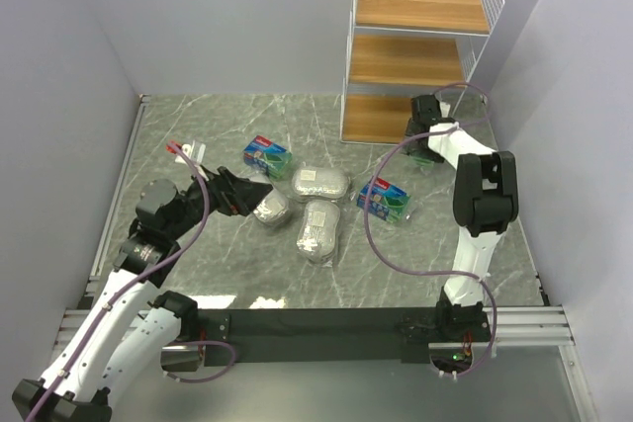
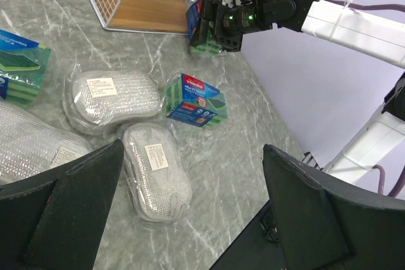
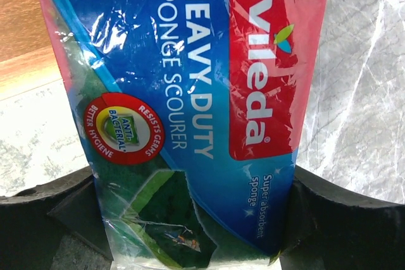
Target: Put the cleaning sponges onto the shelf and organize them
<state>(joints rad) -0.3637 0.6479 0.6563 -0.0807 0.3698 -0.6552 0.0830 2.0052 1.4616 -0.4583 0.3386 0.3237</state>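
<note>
My right gripper (image 1: 423, 138) is shut on a green sponge pack with a blue-and-red label (image 3: 190, 93). It holds the pack just in front of the bottom tier of the white wire shelf (image 1: 420, 46); the held pack also shows in the left wrist view (image 2: 202, 30). Two green packs (image 1: 267, 156) (image 1: 386, 200) and three silvery oval packs (image 1: 321, 184) (image 1: 317, 228) (image 1: 270, 209) lie on the marble table. My left gripper (image 1: 249, 192) is open and empty, hovering beside the leftmost silvery pack, whose end shows by the left finger (image 2: 63, 213).
The shelf's upper two wooden tiers are bare. Grey walls close in the table on the left, the back and the right. A black rail (image 1: 326, 323) carries the arm bases along the near edge. The right arm's cable (image 1: 381, 234) loops over the table near the right green pack.
</note>
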